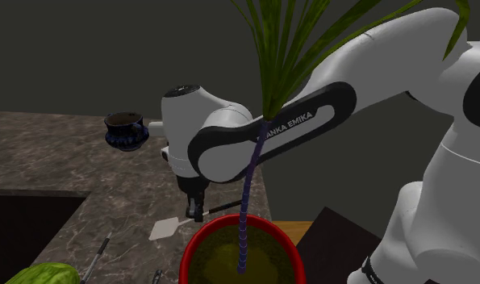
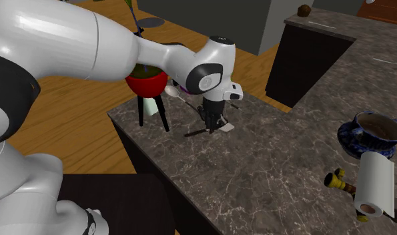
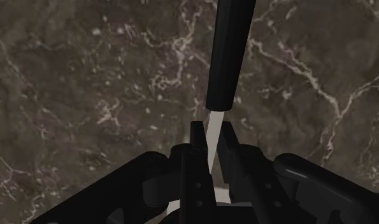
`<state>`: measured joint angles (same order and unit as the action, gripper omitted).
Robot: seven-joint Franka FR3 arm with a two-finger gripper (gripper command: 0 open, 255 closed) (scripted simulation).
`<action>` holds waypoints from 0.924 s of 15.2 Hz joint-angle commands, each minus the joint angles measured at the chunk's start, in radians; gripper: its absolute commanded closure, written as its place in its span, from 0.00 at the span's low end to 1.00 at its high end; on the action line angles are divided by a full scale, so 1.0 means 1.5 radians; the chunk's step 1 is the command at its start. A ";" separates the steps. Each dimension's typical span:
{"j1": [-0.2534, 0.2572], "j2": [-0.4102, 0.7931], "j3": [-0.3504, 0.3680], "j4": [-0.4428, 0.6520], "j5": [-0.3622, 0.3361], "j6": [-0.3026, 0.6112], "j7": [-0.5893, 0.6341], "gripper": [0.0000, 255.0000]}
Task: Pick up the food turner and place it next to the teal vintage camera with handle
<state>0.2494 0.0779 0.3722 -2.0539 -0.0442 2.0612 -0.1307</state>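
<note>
1. Progress on the grasp: made, by the look of it. Gripper [image 3: 211, 132] drawn narrow around the food turner [image 3: 230, 57], with both black fingers [image 3: 195, 141] pressed against the thin pale shank [image 3: 214, 118] just short of the handle.
2. Lift: not clearly begun. Blade [image 1: 164, 229] low beside the gripper, either on the dark veined countertop [image 3: 86, 76] or barely above it; impossible to tell which.
3. Left to do, judging from this: raise the turner clear, carry it to the teal vintage camera with handle, set it down next to that, and release. Roughly the first third behind, the longer part ahead.
4. Position of the turner: directly under the gripper and crosswise to the fingers, with the blade out to one side of them and the handle [image 1: 224, 208] out to the other.
5. Look of the turner:
   - long, slim, rounded black handle;
   - narrow whitish shank, flat and much thinner than the handle;
   - flat pale blade, wider than the shank;
   - material not plain to see.
6. Handling, as a guess: gripped near the middle, so fairly balanced, but on a shank thin enough to swivel between the pads during a fast carry.
7. Neighbours: red plant pot [image 1: 199, 235] near the gripper on the handle side; dark blue cup [image 1: 123, 131] well apart, beyond the gripper.
</note>
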 commanded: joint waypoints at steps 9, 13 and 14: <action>-0.002 -0.032 0.000 0.055 0.014 -0.085 -0.011 1.00; -0.003 -0.041 0.000 0.081 0.018 -0.119 -0.014 1.00; -0.003 -0.042 0.000 0.083 0.018 -0.122 -0.014 1.00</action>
<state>0.2454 0.0173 0.3715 -1.9350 -0.0181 1.8862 -0.1511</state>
